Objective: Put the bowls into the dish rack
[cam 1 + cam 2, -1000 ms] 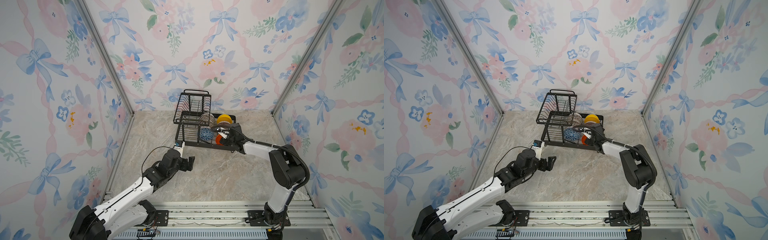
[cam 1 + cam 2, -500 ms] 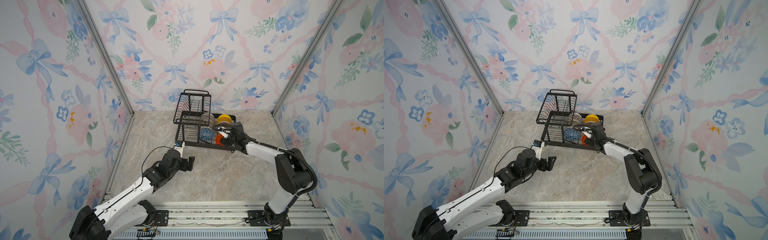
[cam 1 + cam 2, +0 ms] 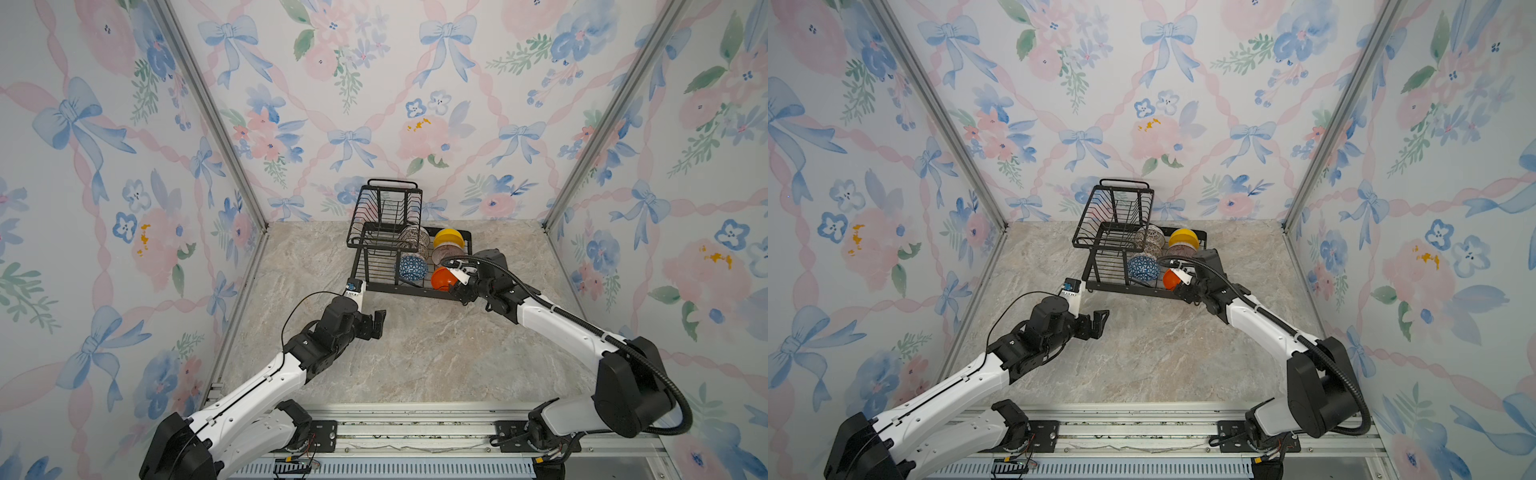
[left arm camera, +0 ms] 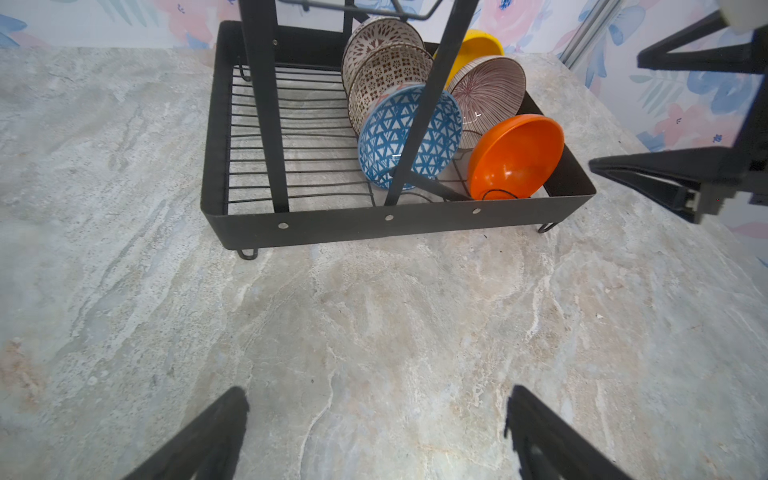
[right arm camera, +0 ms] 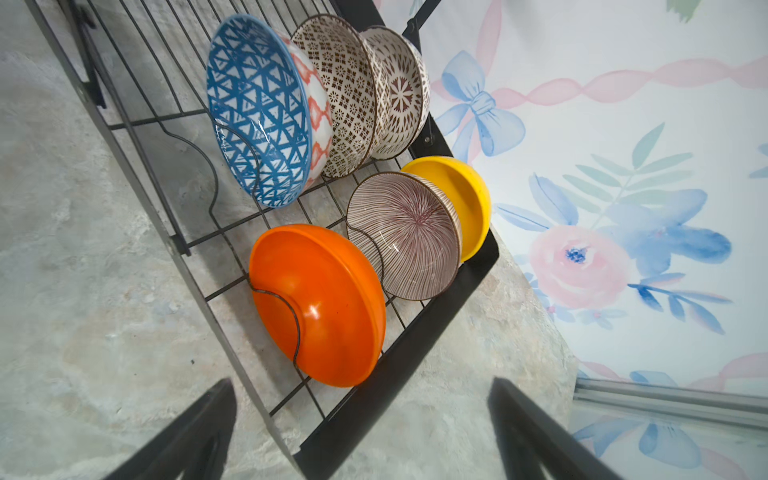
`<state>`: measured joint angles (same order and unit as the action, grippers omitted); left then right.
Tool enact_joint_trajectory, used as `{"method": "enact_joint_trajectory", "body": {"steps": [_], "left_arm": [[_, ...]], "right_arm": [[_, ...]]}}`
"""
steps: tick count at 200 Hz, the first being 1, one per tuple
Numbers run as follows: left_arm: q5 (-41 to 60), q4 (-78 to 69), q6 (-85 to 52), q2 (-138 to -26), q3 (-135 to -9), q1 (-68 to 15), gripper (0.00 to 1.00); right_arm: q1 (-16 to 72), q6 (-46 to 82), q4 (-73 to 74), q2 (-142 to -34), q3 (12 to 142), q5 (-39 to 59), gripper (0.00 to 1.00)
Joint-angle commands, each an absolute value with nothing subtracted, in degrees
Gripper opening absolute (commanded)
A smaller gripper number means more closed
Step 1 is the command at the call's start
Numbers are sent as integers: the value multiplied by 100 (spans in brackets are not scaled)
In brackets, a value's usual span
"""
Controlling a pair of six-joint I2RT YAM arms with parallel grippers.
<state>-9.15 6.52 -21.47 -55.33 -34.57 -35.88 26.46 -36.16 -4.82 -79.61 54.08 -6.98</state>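
Observation:
The black wire dish rack (image 3: 415, 291) stands at the back of the table. Six bowls stand on edge in its flat tray: orange (image 5: 320, 303), blue with white triangles (image 5: 257, 112), pinkish ribbed (image 5: 407, 237), yellow (image 5: 469, 199), and two white patterned ones (image 5: 345, 91) behind the blue. My right gripper (image 5: 361, 428) is open and empty just outside the tray's front right corner, near the orange bowl (image 3: 441, 279). My left gripper (image 4: 376, 432) hangs open and empty over bare table, in front of the rack's left corner (image 4: 232, 224).
The rack's raised basket tier with its loop handle (image 3: 392, 183) rises at the back left. Floral walls close in three sides. The marble tabletop (image 3: 415, 361) stretches between the rack and the arm bases.
My right gripper has drawn back from the orange bowl toward the tray's front right corner. The left arm has not moved.

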Motion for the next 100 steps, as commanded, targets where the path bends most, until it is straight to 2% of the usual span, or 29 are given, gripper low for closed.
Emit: {"method": "enact_joint_trajectory", "body": {"steps": [1,40,52,68,100], "left_arm": [[-1033,375,-1782,-5464,-3525,-3364,98],[-1414,-851,-1290,-4955,-2771,-2656,98],[-1530,-1402,-1259,-4780,-2414,-2339,98],[-1420,-1978,-1090,-4656,-2016,-1889,98],[-1846,-3105,-941,-4744,-1302,-1262,98]], "right_arm": [[2701,-2874,-438,-7197,4930,-722,97],[2399,-1550,1339,-5727,3381,-853,97],[2301,-1265,1817,-5412,2933,-1173,97],[2177,-1107,2165,-5028,2468,-1545,97],[1728,-751,3001,-4679,1643,-2073,97]]}}
